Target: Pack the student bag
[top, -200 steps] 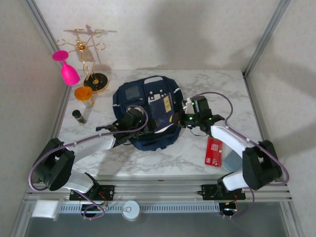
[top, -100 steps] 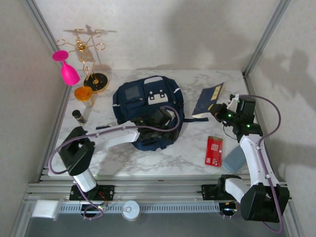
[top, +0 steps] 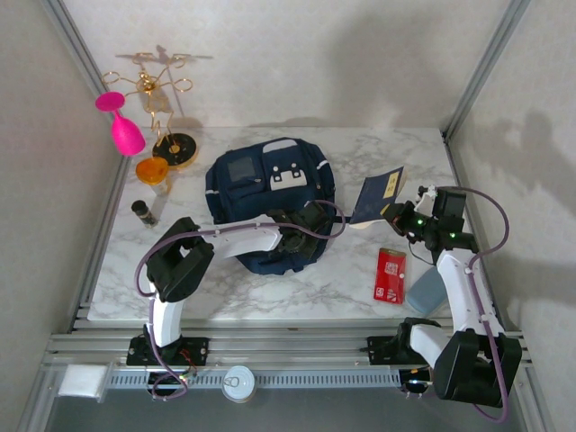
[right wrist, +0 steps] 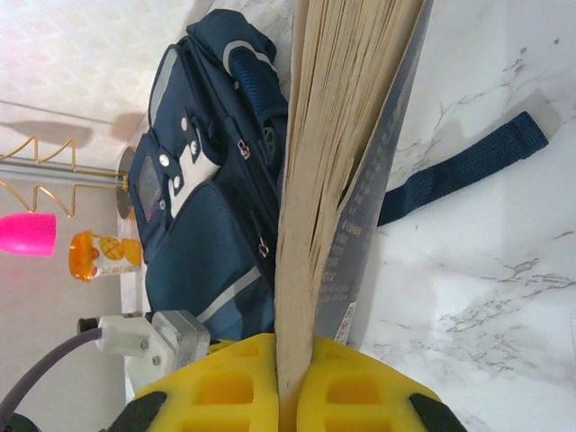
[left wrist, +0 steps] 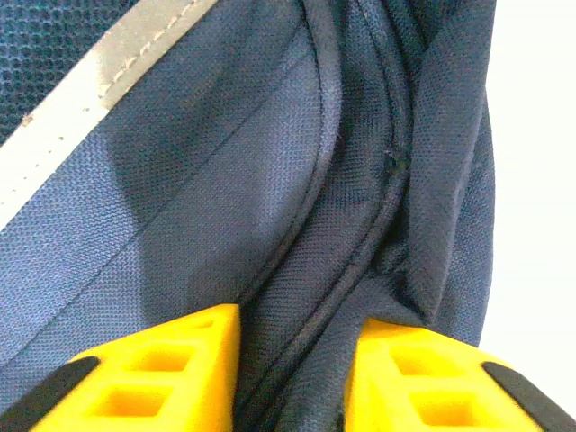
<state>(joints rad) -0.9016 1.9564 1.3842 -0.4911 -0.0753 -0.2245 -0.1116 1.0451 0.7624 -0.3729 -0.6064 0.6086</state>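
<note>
Navy fabric fills my left wrist view. The left gripper (left wrist: 292,369) is on the near right edge of the student bag (left wrist: 225,162), with a piped seam fold between the jaws. I can't tell if it's a pinch yet, or how firm.

Changes over the last second:
- The left gripper (top: 301,225) has shifted a little right to this edge, and the jaws have drawn in from a wider spread.
- The right gripper (top: 400,216) was tight against the bag's right side with the book (top: 378,191). It has swung out right, taking the book with it.

Right wrist view: the right gripper (right wrist: 288,378) is pressed together on the lower end of the page block, and the book (right wrist: 342,135) stands on edge.

My read is that the book isn't packed yet. The left side looks set to pull the opening wide so the right can retry the insert.

The student bag (top: 261,184) lies mid-counter (top: 270,288), front pocket up. Its near right edge is between my left gripper's jaws. The bag is left of the right gripper and well apart from it, with the book between them.
</note>
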